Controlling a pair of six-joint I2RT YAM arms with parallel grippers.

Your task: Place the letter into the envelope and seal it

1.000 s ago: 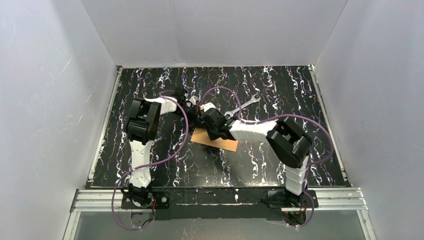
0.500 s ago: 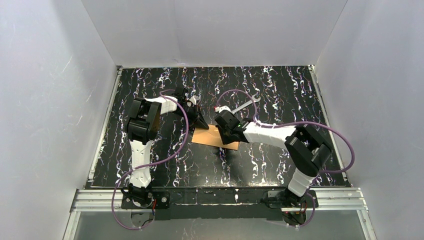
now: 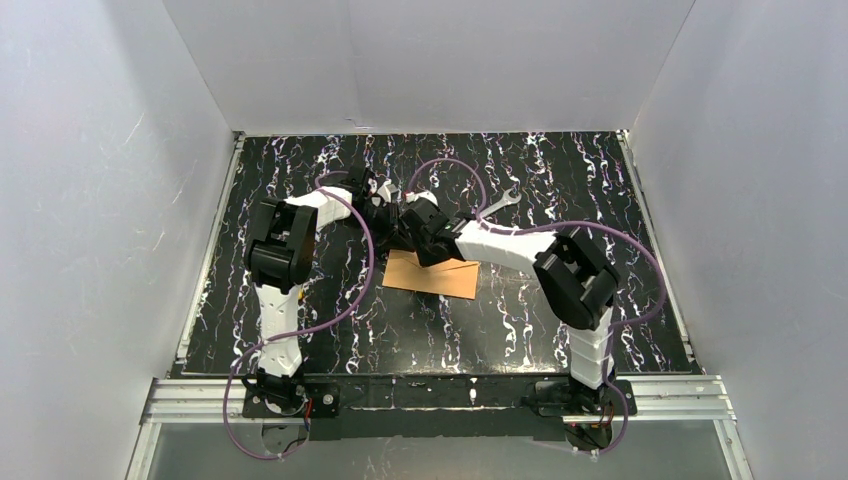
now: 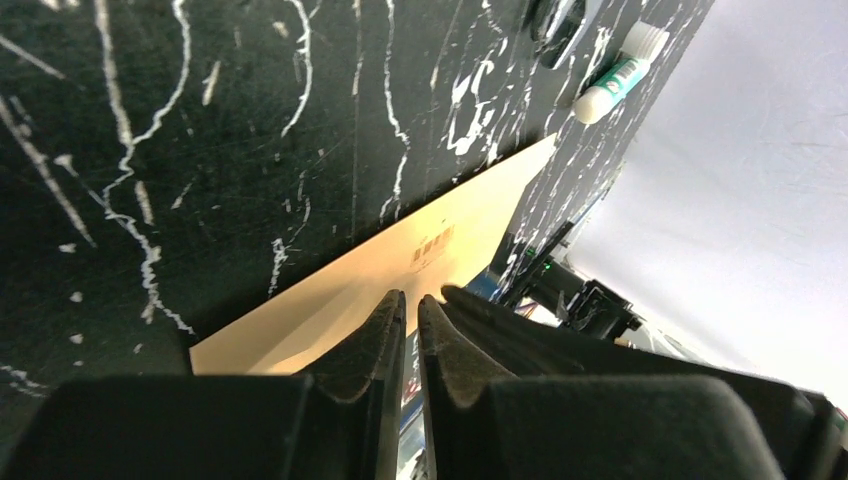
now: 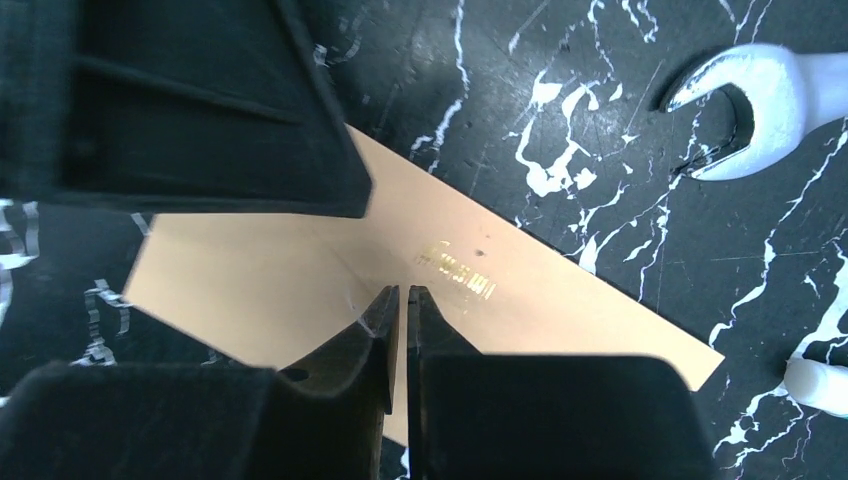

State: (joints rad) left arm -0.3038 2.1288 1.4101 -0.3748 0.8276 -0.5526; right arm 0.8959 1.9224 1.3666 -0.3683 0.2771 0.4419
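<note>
Right arm just swung back beside the left over the envelope [image 3: 432, 275] lying flat on the desk [image 3: 560, 180], left fingers [image 4: 385, 325] and right fingers [image 5: 380, 320] both cracked open a sliver, gripping nothing, no letter in sight, so I'd guess we're at flap-sealing now.

Desk [image 3: 560, 320]: rectangular top, black with white marble-like veining, light rails along its left and right edges. Lying on it: one envelope [image 3: 440, 278], orange-brown paper, flat, near the middle, set slightly askew, small printed mark on the upper face. One wrench [image 3: 500, 203], silver, open-ended, flat on the surface behind and to the right of the envelope, apart from it. One glue stick [image 4: 618, 75], white with a green label, on its side, beyond an envelope corner.
</note>
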